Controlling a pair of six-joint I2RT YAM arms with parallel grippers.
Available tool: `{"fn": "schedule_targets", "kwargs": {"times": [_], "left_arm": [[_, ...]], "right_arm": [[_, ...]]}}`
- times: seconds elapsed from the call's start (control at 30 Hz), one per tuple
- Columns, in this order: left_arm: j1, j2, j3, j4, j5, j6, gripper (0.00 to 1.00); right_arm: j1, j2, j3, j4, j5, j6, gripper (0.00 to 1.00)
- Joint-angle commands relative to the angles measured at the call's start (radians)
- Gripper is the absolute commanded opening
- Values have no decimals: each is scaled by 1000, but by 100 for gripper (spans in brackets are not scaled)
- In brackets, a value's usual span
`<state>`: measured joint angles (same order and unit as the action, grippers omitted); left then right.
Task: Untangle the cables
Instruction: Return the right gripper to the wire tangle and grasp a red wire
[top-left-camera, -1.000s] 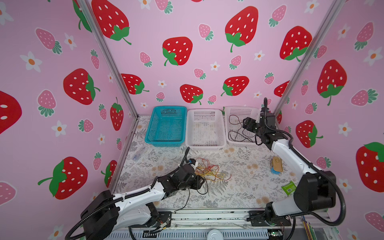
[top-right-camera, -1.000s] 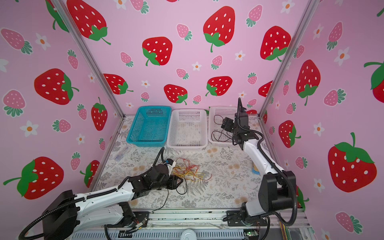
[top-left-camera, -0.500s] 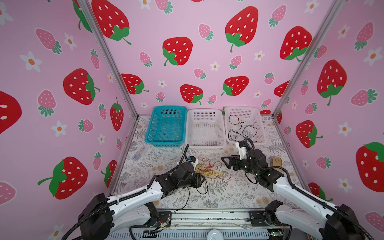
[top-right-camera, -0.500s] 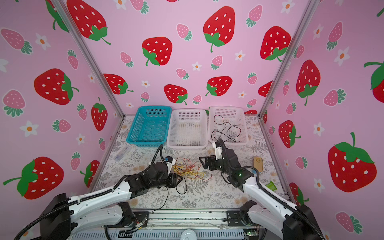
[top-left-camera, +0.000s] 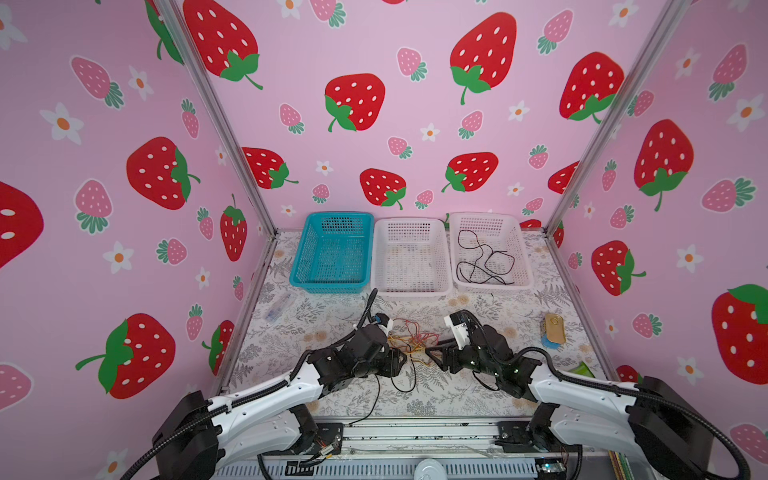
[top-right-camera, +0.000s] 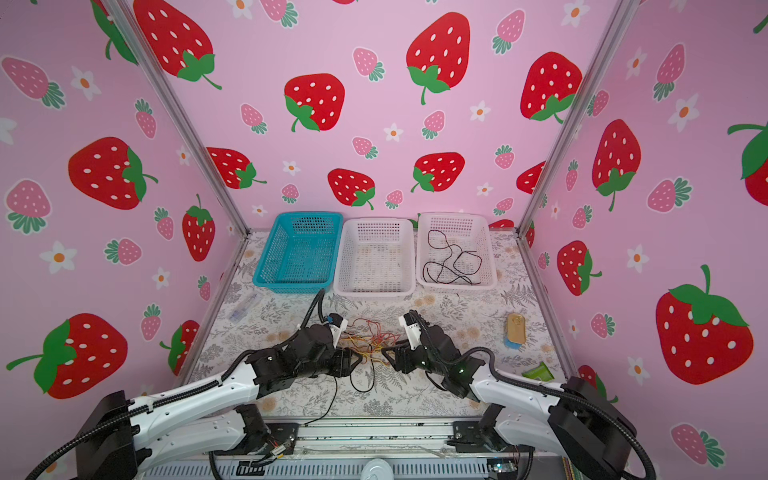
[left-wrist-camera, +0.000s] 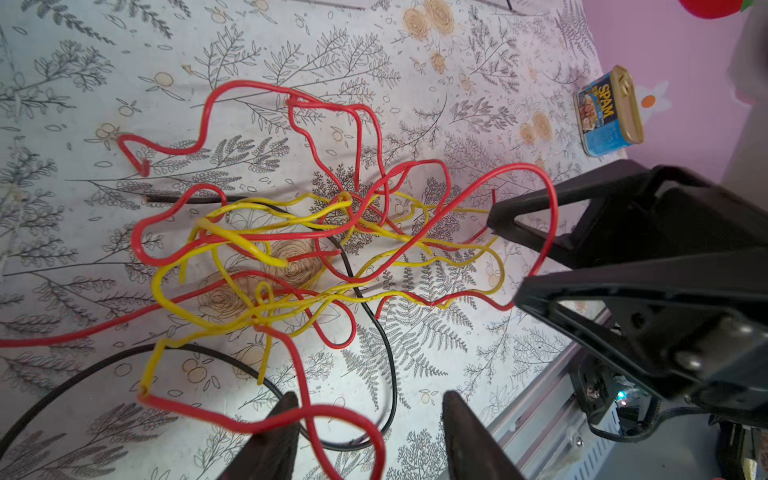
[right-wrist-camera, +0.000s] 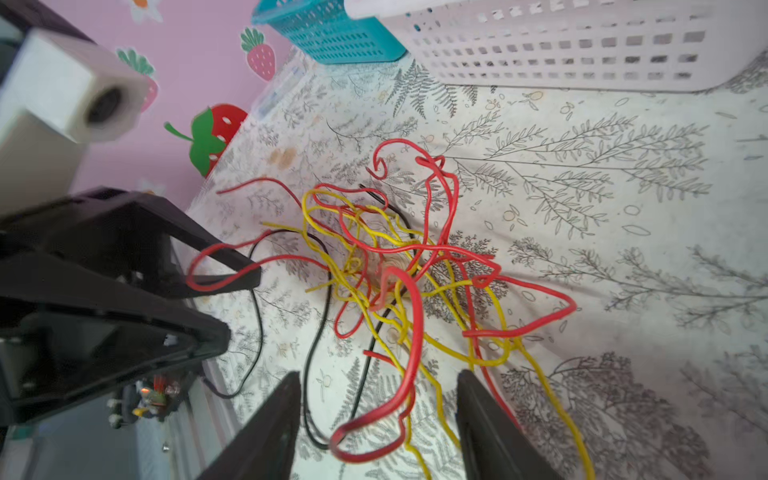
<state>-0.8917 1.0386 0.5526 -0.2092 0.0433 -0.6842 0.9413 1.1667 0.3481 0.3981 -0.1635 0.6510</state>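
1. Between the two arms at mid-table, the left gripper (left-wrist-camera: 370, 399) has its jaws spread, and a red loop of the cables (left-wrist-camera: 316, 249) passes loosely through the gap.
2. Facing it tip to tip, the right gripper (right-wrist-camera: 379, 374) is also spread, with another raised red loop hanging free between its fingers.
3. The red, yellow and black tangle lies on the table (top-left-camera: 519, 307) between both tips, and one black strand trails to the front rail (top-left-camera: 415, 432).
4. Bare cloth lies to either side of the tangle and behind it up to the baskets.
5. Along the back edge stand a blue basket (top-left-camera: 330, 286), a middle white basket (top-left-camera: 411, 293) and a right white basket (top-left-camera: 492, 288), which holds one coiled black cable (top-left-camera: 484, 262).
6. Near the right edge sit a tin (top-left-camera: 554, 328) and a green packet (top-left-camera: 582, 369), and a small clear item (top-left-camera: 278, 307) lies near the left wall.
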Motion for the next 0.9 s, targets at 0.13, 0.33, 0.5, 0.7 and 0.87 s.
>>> {"fn": "schedule_targets", "kwargs": {"times": [0.13,0.33,0.5,0.7,0.87], "left_arm": [[1,-51,38,-124,-105,6,57],[2,-69,27,-162,-153,-2,47],[3,-43,26,-154,-170,-11,36],[4,15,45,-130,-163,-8,38],[5,60,64,-106,-142,-6,39]], "right_arm": [[25,87,70,21,134,2,38],[45,16,112,-52,186,-21,10],[75,-97,174,-162,203,-63,1],[129,-221,252,-264,200,-115,0],[169,-299,308,-283,145,-157,0]]}}
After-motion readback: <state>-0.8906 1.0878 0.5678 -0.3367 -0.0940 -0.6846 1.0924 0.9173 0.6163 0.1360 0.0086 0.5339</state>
